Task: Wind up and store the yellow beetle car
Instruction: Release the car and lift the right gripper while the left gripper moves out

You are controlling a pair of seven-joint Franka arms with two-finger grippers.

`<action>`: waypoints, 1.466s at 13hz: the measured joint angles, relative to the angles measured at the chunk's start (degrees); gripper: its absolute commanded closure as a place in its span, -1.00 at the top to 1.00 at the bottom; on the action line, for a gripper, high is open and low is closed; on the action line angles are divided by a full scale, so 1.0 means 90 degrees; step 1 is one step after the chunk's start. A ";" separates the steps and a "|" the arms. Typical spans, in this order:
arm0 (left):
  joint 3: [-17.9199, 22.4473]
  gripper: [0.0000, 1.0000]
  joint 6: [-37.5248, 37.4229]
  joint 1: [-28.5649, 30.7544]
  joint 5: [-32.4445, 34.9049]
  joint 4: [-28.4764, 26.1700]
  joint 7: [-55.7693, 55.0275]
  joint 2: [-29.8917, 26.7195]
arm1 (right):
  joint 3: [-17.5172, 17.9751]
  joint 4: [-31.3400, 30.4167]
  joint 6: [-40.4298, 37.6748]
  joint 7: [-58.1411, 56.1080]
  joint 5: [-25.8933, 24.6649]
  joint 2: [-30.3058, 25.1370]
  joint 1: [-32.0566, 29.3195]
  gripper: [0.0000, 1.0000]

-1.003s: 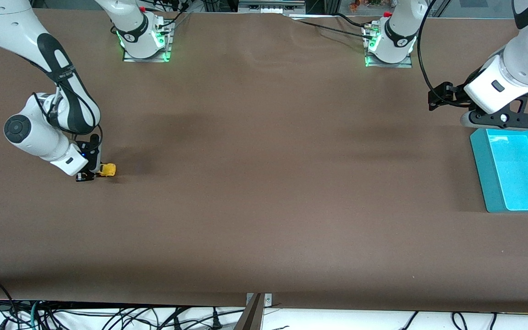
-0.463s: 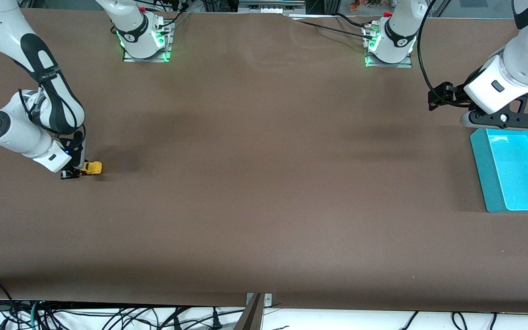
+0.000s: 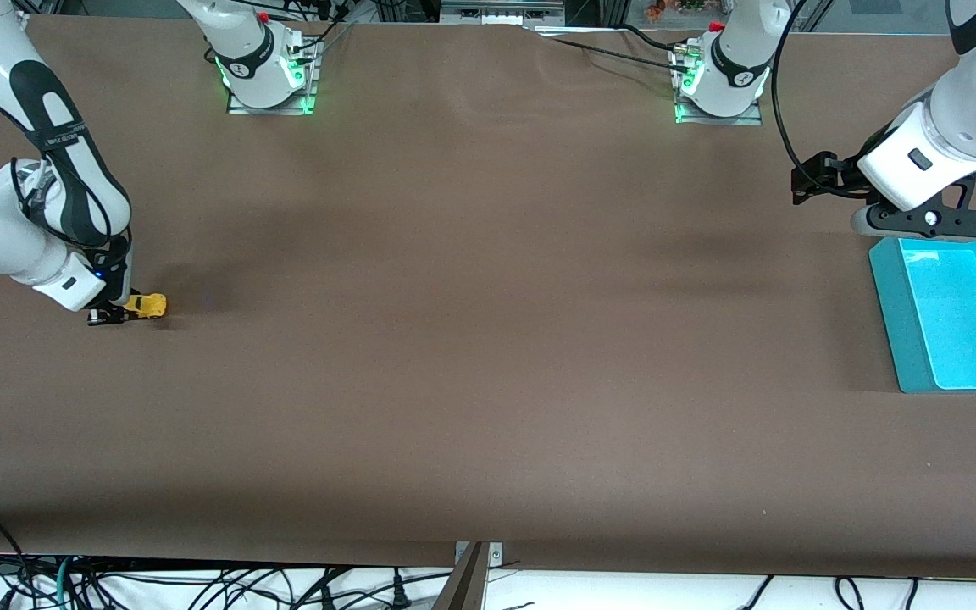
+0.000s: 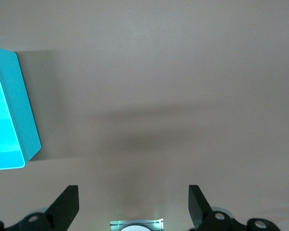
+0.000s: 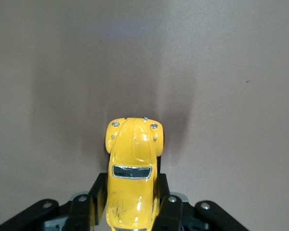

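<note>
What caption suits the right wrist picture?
Right gripper clamps the yellow beetle car on the brown table.

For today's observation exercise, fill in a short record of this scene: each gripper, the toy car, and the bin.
right gripper: shut on the yellow beetle car, low at the table, toward the right arm's end
left gripper: open, holding nothing, waiting beside the teal bin
car: nose pointing away from the right gripper's fingers
teal bin: nothing seen inside, toward the left arm's end

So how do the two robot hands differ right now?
The right gripper has its jaws shut on the yellow beetle car, low at the table; the left gripper has open jaws, holds nothing, and waits up beside the blue bin. Both have the same black two-finger build.
</note>
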 measured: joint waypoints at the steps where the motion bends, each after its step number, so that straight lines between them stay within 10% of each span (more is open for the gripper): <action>1: 0.0000 1.00 0.0000 0.0000 0.0000 0.0000 0.0000 0.0000 | 0.0045 -0.0001 -0.0007 0.0000 0.0000 0.0001 -0.0029 -0.45; 2: 0.0000 1.00 0.0000 0.0000 0.0000 0.0000 0.0000 0.0000 | 0.0088 -0.0001 -0.0028 0.0000 0.0000 -0.0001 -0.0038 -0.23; 3: 0.0000 1.00 0.0000 0.0000 0.0000 0.0000 0.0000 0.0000 | 0.0141 0.0002 -0.0080 0.0010 0.0000 -0.0006 -0.0043 0.69; 4: 0.0000 1.00 0.0000 0.0000 0.0000 0.0000 0.0000 0.0000 | 0.0215 0.0023 -0.0182 0.0056 0.0000 -0.0007 -0.0046 1.00; 19: 0.0005 1.00 -0.0037 0.0005 0.0000 -0.0002 0.0000 0.0252 | 0.1529 0.2280 -0.4110 0.4405 -0.0372 -0.1075 0.0057 1.00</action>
